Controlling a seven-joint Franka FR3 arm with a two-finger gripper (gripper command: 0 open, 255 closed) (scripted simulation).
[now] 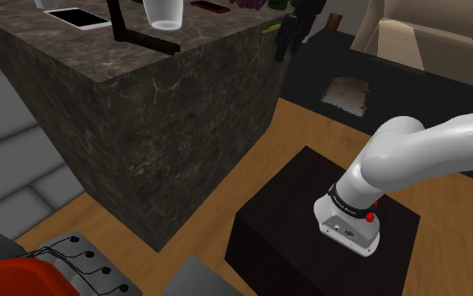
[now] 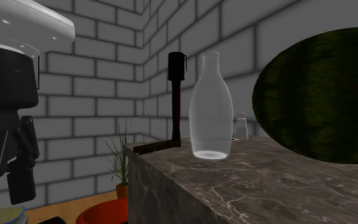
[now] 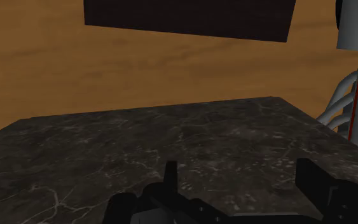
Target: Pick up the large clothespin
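End effector [image 3: 244, 191] open, folks: in the wrist view its two black fingers [image 3: 317, 184] stand well apart with nothing between them, looking over the dark marbled top of the bench [image 3: 171, 140] with wooden floor [image 3: 139, 70] beyond its far edge.

Over to the shoulder view: the large clothespin [image 1: 129, 32], black and L-shaped, sits on the bench's top at the near side, just left of a clear glass bottle [image 1: 164, 13] and right of a flat white slab [image 1: 76, 17]. The white arm [image 1: 411, 160] rises from its black stand [image 1: 327, 227] at the lower right, across the floor from the bench.

The second exterior view gives the close look. The clothespin [image 2: 174, 108] has one bar upright and the other lying flat on the bench [image 2: 266, 184] toward its corner, just left of the bottle [image 2: 210, 108] and a little behind it. A dark green watermelon [image 2: 323, 95] looms near on the right. At that view's left the end effector [image 2: 9, 184] hangs off the bench's edge, well apart from the clothespin, before a grey brick wall [image 2: 88, 83].
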